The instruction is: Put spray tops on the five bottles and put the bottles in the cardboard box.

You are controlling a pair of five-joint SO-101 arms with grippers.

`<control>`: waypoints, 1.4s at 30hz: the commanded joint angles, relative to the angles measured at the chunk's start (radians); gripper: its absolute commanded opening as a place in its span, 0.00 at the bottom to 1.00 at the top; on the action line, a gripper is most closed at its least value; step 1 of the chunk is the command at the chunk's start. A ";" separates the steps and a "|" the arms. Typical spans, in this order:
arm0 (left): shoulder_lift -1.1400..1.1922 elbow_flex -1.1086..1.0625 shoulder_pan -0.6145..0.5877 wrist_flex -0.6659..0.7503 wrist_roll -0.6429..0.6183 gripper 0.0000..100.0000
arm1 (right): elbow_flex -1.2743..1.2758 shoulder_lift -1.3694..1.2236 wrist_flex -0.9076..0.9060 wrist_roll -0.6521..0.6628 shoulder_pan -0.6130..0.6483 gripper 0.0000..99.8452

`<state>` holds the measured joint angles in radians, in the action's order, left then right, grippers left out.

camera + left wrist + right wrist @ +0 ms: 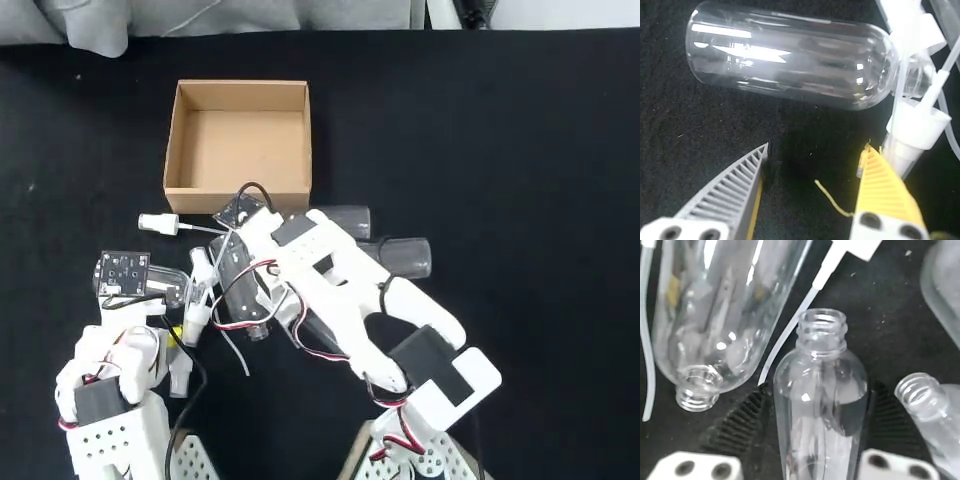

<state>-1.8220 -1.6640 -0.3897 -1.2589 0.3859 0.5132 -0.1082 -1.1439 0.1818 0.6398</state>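
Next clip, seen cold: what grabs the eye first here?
The right end effector straddles an uncapped clear bottle, neck pointing away from it, just in front of the cardboard box, which has no bottles in it. Beside it, the left end effector hangs open over the black table, with another bottle lying on its side ahead and a white spray top against its yellow finger.
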 commanded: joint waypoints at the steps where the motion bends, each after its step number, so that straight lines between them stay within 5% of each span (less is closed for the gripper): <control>1: -0.002 0.010 -0.012 0.009 0.000 0.27 | -0.054 0.076 -0.005 -0.009 -0.025 0.24; 14: -0.002 0.010 -0.012 0.009 0.000 0.27 | -0.042 0.148 -0.014 -0.009 -0.031 0.07; 42: 0.000 0.061 -0.051 0.012 -0.006 0.27 | 0.081 0.579 -0.084 -0.011 -0.055 0.05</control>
<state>-1.8220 -1.6640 -0.3974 -1.2589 0.3874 0.5992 0.3951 -1.2267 0.1818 0.6168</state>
